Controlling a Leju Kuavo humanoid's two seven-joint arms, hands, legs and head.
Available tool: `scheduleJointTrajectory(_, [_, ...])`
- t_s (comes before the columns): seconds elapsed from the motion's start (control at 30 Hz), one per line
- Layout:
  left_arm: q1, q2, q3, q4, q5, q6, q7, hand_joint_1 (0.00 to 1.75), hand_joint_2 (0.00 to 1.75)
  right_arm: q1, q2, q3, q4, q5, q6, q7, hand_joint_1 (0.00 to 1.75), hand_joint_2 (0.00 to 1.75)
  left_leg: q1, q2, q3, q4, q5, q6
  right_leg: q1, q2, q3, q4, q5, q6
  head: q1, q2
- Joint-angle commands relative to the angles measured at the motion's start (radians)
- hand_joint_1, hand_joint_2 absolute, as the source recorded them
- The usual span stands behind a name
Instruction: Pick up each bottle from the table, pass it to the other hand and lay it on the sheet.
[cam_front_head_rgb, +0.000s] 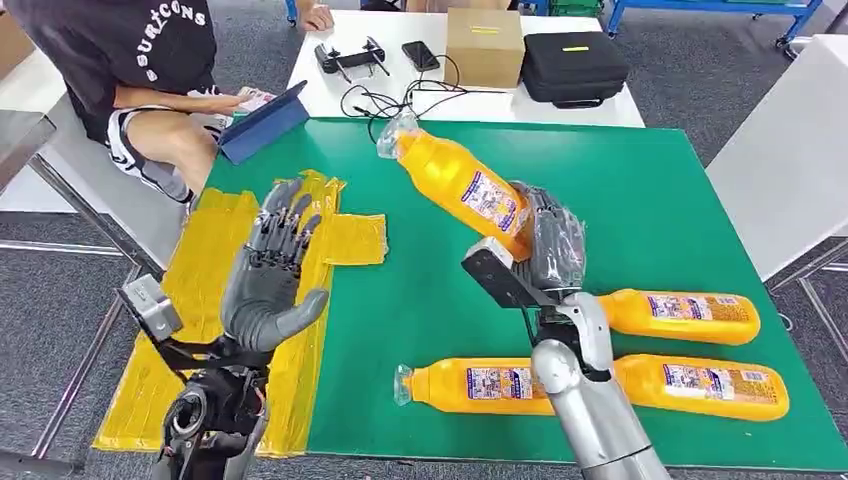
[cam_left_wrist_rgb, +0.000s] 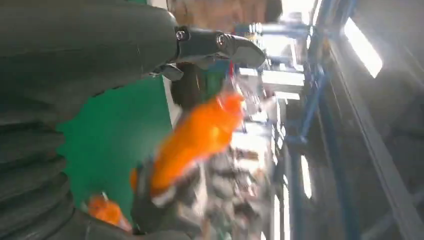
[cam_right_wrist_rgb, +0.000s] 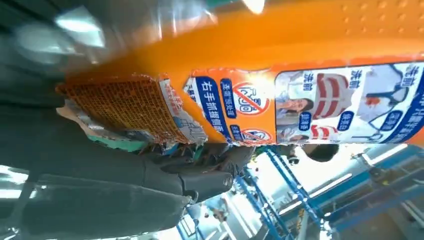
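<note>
sheet (cam_front_head_rgb: 215, 300): I see it over the table's (cam_front_head_rgb: 660, 190) left edge
bottles (cam_front_head_rgb: 690, 316): three lying along the near right edge

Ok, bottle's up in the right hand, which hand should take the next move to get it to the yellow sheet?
Left. The left hand is open, palm up, above the yellow sheet, facing the lifted bottle that the right hand grips by its base. Probably the right only needs to bring it across.
</note>
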Motion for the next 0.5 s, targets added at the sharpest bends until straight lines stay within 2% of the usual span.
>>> scheduleJointTrajectory(0.03, [-0.125,0.015,-0.032,0.131,0.069,-0.011,0.032,0.0,1.75,-0.068,0.052,0.066,0.078,-0.014,-0.002,-0.019,1.75,1.75,0.0,0.002,0.005,-0.002,-0.001,-0.002,0.0,0.001,0.005,-0.002,-0.001,-0.001,0.0,0.0])
scheduleJointTrajectory(0.33, [-0.128,0.027,-0.075,0.102,0.069,0.008,0.026,0.0,1.75,-0.105,0.07,0.123,0.115,-0.001,0.027,-0.026,1.75,1.75,0.0,0.002,0.007,-0.002,-0.002,-0.002,0.0,0.0,0.006,-0.002,-0.002,-0.001,0.0,0.0])
scheduleJointTrajectory(0.37, [-0.131,0.027,-0.084,0.105,0.065,0.018,0.025,0.0,1.75,-0.117,0.076,0.135,0.132,-0.006,0.024,-0.037,1.75,1.75,0.0,0.001,0.004,-0.001,-0.001,-0.001,0.0,0.001,0.004,-0.001,-0.001,0.0,0.0,0.0])
scheduleJointTrajectory(0.4, [-0.135,0.027,-0.087,0.111,0.063,0.026,0.025,0.0,1.75,-0.122,0.08,0.142,0.142,-0.01,0.019,-0.043,1.75,1.75,0.0,0.003,0.011,-0.002,-0.003,-0.003,0.0,0.001,0.011,-0.003,-0.003,-0.001,0.0,0.0])
scheduleJointTrajectory(0.5, [-0.151,0.026,-0.091,0.144,0.057,0.069,0.013,0.0,1.75,-0.137,0.092,0.184,0.154,-0.026,-0.01,-0.058,1.75,1.75,0.0,0.004,0.008,-0.002,-0.002,-0.003,0.0,0.003,0.007,-0.002,-0.001,-0.001,0.0,0.0])
